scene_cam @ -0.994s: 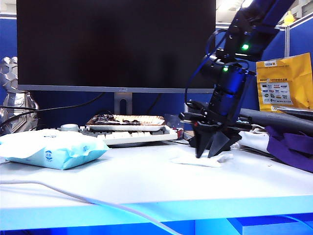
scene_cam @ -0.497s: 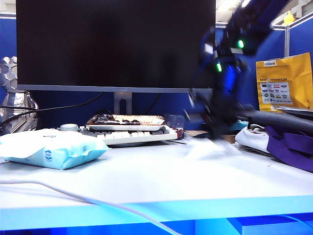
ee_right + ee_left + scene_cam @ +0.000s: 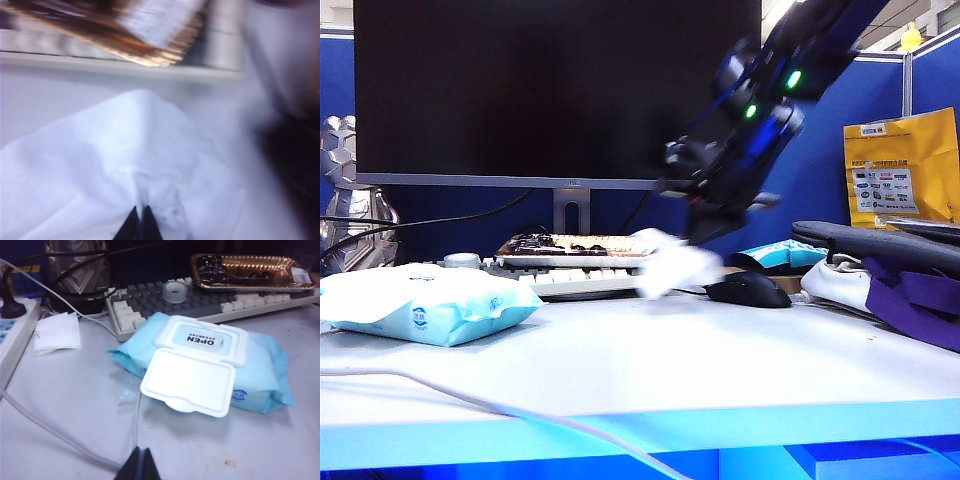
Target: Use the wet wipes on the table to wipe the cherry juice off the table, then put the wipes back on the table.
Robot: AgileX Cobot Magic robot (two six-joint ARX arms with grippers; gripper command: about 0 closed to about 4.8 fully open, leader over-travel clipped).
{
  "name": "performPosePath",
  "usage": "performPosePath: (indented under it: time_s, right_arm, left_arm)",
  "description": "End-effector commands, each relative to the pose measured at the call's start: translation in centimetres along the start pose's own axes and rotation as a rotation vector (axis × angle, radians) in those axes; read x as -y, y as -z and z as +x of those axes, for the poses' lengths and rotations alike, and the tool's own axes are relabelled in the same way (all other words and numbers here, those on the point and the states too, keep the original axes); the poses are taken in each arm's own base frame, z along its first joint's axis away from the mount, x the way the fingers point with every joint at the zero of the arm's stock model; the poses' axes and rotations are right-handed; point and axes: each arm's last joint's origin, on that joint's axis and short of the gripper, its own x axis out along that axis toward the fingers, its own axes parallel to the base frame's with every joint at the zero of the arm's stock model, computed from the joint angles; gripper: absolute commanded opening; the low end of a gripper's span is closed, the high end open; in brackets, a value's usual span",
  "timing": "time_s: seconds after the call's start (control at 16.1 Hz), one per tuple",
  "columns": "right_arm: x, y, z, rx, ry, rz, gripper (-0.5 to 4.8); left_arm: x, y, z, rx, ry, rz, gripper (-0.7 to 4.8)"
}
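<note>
My right gripper (image 3: 705, 238) hangs in the air above the white table (image 3: 670, 370), in front of the keyboard, and is blurred by motion. It is shut on the wet wipe (image 3: 672, 268), a thin white sheet dangling below it. In the right wrist view the wipe (image 3: 125, 165) bunches around the closed tips of the right gripper (image 3: 140, 211). My left gripper (image 3: 141, 454) is shut and empty, low over the table (image 3: 65, 415) beside the wipes pack. A small brownish spot (image 3: 230, 463) marks the table near it; I cannot tell whether it is the cherry juice.
A light-blue wipes pack (image 3: 420, 305) with its lid open (image 3: 190, 382) lies at the left. Behind it are a keyboard (image 3: 590, 280) and a tray of cherries (image 3: 575, 245). A black mouse (image 3: 748, 290) and purple cloth (image 3: 910, 300) lie right. A white cable (image 3: 470, 400) crosses the front.
The right gripper closed on the wipe, lifted it off the table and swung up and left with it, uncovering the mouse. The left gripper stayed still.
</note>
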Motion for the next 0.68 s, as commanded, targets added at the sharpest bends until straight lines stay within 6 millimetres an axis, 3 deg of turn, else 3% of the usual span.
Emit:
performPosePath:
  time_s: [0.06, 0.25, 0.44, 0.68]
  right_arm:
    - [-1.6, 0.0, 3.1, 0.006, -0.05, -0.049, -0.02]
    - [-2.7, -0.5, 6.0, -0.01, -0.016, -0.068, -0.02]
    - [-2.2, -1.9, 7.2, 0.005, 0.198, -0.041, -0.02]
    - [-2.8, -2.0, 7.2, 0.005, -0.044, -0.071, -0.02]
  left_arm:
    - [0.0, 0.1, 0.0, -0.009, 0.003, 0.004, -0.05]
    - [0.0, 0.1, 0.0, -0.009, 0.003, 0.004, -0.05]
    - [0.0, 0.1, 0.0, -0.009, 0.003, 0.004, -0.05]
    - [0.0, 0.1, 0.0, -0.009, 0.003, 0.004, -0.05]
